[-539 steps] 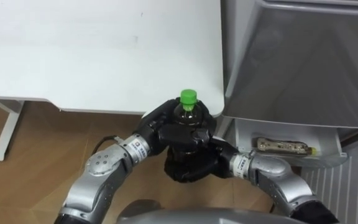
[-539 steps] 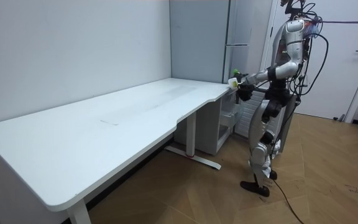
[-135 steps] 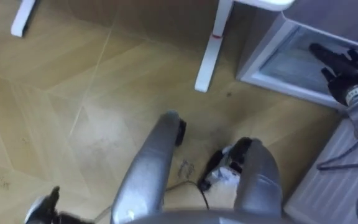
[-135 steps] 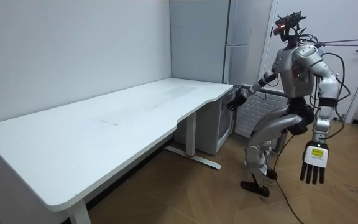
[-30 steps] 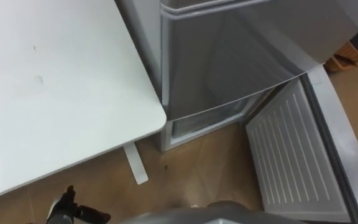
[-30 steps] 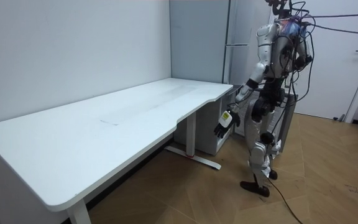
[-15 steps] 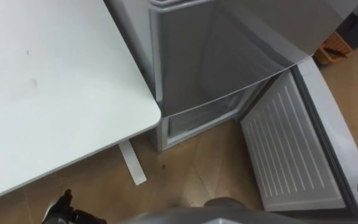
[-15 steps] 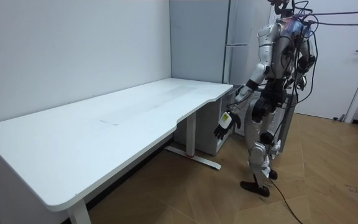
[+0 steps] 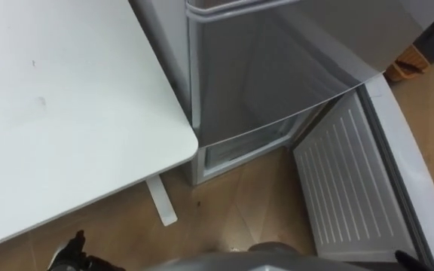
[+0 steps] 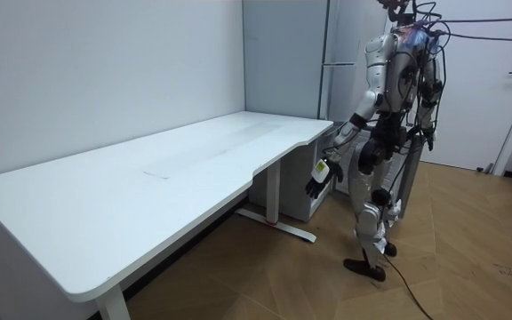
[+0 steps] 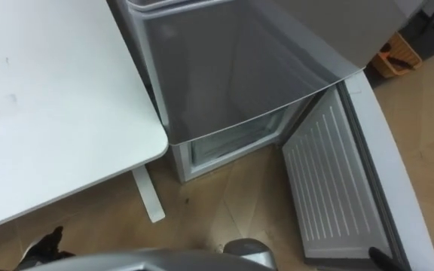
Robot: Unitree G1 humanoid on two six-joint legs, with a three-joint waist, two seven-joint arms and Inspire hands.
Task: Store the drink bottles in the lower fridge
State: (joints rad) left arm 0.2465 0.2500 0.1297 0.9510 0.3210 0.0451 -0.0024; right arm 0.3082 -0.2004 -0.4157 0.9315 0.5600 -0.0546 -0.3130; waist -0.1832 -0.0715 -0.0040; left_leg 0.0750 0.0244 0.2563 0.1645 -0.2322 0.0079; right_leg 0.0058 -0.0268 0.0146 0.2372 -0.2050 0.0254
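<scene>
Standing before the fridge (image 9: 277, 75), lower door (image 9: 345, 188) open at four o'clock, table (image 9: 66, 113) at ten. The left hand (image 10: 324, 176) hangs loose-fingered, holding nothing; the right hand (image 9: 405, 259) and the drinks' whereabouts, cannot tell.

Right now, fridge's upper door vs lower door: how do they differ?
The upper door is shut, showing its smooth grey front; the lower door stands swung open, showing its ribbed white inner face. Both belong to one fridge beside the white table.
</scene>
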